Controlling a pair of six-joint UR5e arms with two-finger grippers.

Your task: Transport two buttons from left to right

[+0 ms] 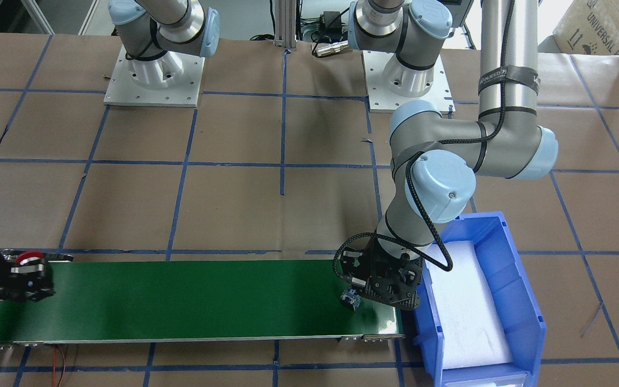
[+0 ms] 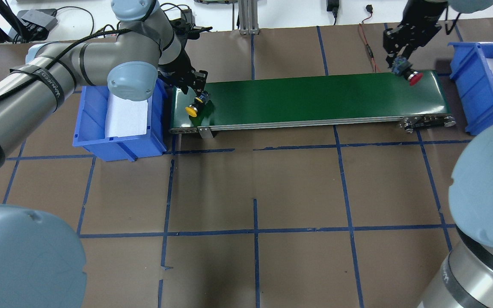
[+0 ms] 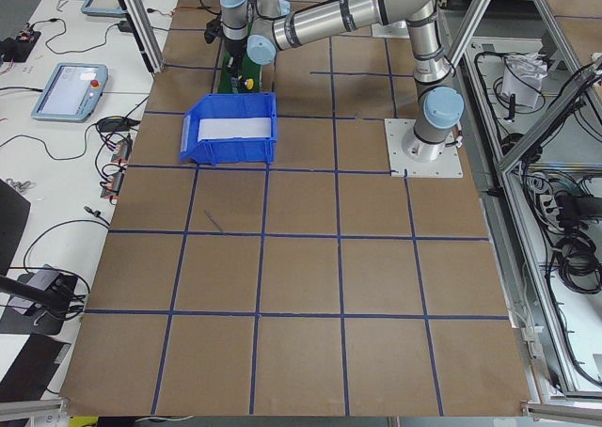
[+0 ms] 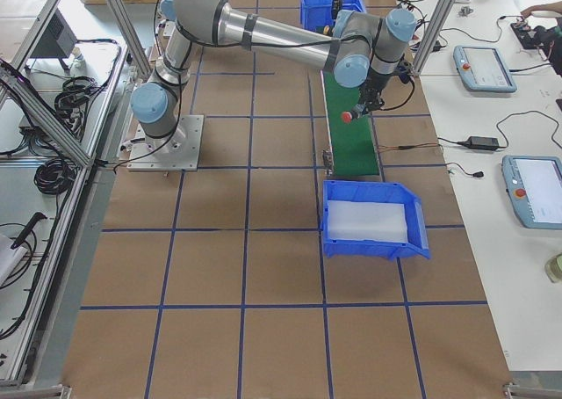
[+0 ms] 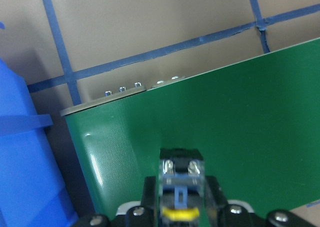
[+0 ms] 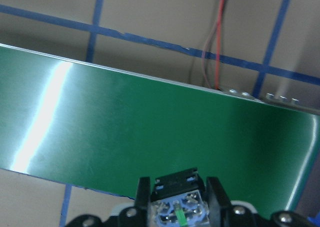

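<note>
The yellow button with its grey contact block is being released by my left gripper, low over the left end of the green conveyor belt. In the left wrist view the fingers are opening on both sides of the block. The red button is held in my right gripper over the belt's right end. In the right wrist view its block sits between the fingers. The front view shows the left gripper and the right gripper with the red cap.
A blue bin with a white foam liner stands just left of the belt, close to my left gripper. A second blue bin stands past the belt's right end. Red and black wires lie behind the belt near my right gripper.
</note>
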